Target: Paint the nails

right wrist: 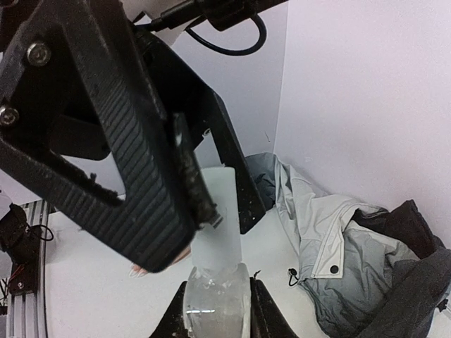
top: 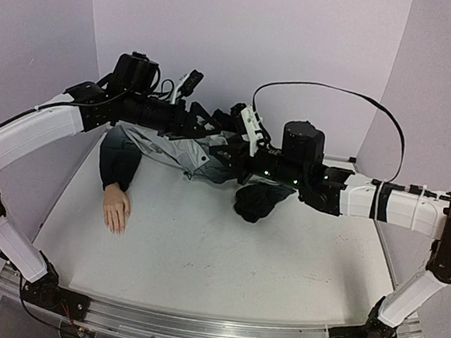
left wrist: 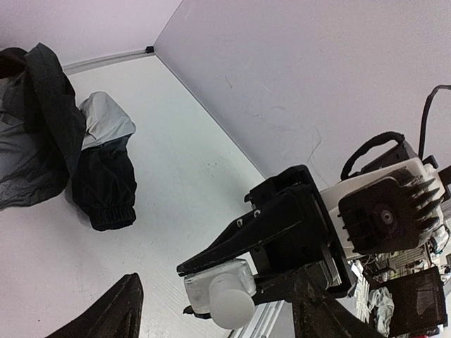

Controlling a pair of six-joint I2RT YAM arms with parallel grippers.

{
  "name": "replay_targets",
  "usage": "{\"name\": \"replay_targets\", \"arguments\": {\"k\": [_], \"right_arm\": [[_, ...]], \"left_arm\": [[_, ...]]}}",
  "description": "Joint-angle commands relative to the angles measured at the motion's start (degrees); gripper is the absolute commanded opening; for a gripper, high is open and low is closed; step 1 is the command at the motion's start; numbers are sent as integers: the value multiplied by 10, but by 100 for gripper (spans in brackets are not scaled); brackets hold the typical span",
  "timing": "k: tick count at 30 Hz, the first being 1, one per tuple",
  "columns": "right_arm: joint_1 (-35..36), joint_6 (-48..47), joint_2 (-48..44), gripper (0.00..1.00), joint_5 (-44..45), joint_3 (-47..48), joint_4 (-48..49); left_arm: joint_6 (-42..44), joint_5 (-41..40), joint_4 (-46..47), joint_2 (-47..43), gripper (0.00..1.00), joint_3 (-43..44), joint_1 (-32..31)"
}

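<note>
Left gripper [left wrist: 218,282], black fingers apart, straddles the white cylindrical cap [right wrist: 218,211] of a small clear glass bottle [right wrist: 211,320]. The right gripper [right wrist: 215,303] is clamped on the bottle's body from below. In the right wrist view one ribbed left finger lies against the cap's side, while the left wrist view shows gaps on either side of the cap, so it reads as not yet pinched.

In the top view both arms meet in the upper middle of the frame, above a crumpled grey-and-black jacket [top: 171,147] at the back of the white table [top: 224,258]. The pale flesh-coloured mannequin hand [top: 116,208] lies flat at left centre, coming out of a dark sleeve. It is well apart from both grippers, down and to the left of where they meet.

The hand's long axis runs from the cuff toward the bottom of the frame, with its fingertips [top: 116,227] toward the arm bases. The nails are too small to make out.

The mannequin hand sits on the left arm's side, below that arm's forearm, so the left arm is the nearer. Judging from this, whichever gripper lifts the cap and its brush must travel down-left and meet the fingers at their lower ends.
</note>
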Motion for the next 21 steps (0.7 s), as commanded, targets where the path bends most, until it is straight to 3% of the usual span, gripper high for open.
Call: {"name": "replay_targets", "arguments": {"k": [1,9,21], "right_arm": [[-2,-11,-10,0,-28,22,17],[-2,-12,5,0,-40,37,0],[-2,-11,11,0,-49,41,-12]], "left_arm": [[25,18,-48,-10,71,40,0],[39,18,-72,-11,52,49,0],[38,28,-79,4,37,57,3]]}}
